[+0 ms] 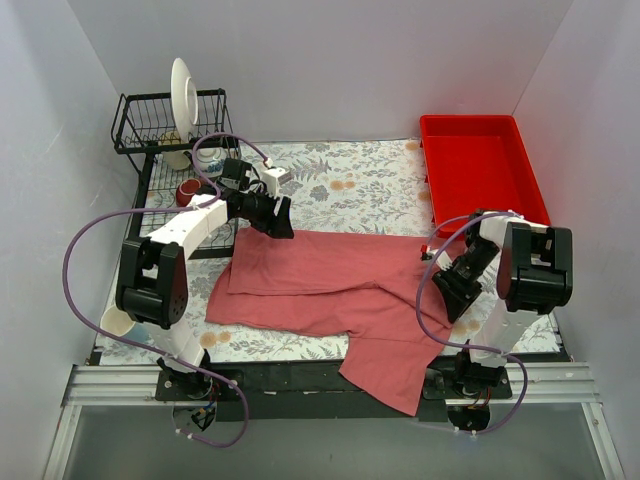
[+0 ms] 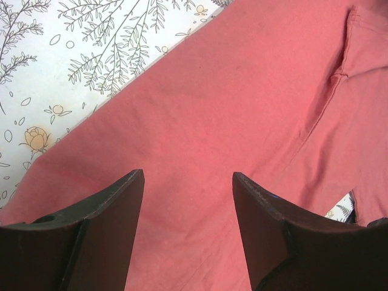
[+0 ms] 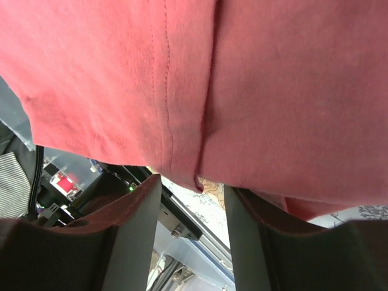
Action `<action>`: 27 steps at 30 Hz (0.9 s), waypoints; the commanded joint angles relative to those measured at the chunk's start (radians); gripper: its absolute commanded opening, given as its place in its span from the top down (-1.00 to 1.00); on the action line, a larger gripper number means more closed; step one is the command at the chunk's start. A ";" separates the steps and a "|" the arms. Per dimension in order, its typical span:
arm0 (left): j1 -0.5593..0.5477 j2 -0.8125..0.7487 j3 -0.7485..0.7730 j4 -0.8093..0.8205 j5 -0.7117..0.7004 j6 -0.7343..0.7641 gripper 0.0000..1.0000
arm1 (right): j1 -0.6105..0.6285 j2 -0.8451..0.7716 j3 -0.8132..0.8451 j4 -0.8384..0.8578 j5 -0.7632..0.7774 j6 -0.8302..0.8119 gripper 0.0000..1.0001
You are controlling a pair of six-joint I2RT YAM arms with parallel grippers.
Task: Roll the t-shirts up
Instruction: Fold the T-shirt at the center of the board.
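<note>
Plainly the t-shirt (image 1: 330,280) is soft, light and limp, a thin cotton that will sag, crease and slide over itself rather than keep any shape. It lies spread across the middle of the bench (image 1: 360,185), its long side running left to right, with one layer already lapped over another. One end spills over the near edge toward the right. Being so floppy, it probably wants a hold at two well-separated points on one edge, pinching hem or seam where the cloth is doubled and less likely to slip out, so that the roll starts evenly.

The left jaws stand wide apart over the far left corner of the shirt, with only flat cloth beneath them and nothing between. The right jaws sit at the shirt's right edge, parted more narrowly. A stitched fold of cloth hangs just at their mouth, and I judge it not yet pinched.

Further out, a red tray (image 1: 480,170) sits at the far right, a wire rack (image 1: 150,125) with a white plate (image 1: 183,95) at the far left, and a paper cup (image 1: 118,322) at the near left
</note>
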 commanded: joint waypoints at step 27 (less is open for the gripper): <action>0.005 -0.001 0.063 -0.022 -0.038 0.080 -0.19 | 0.010 -0.053 0.075 -0.044 0.070 0.027 0.96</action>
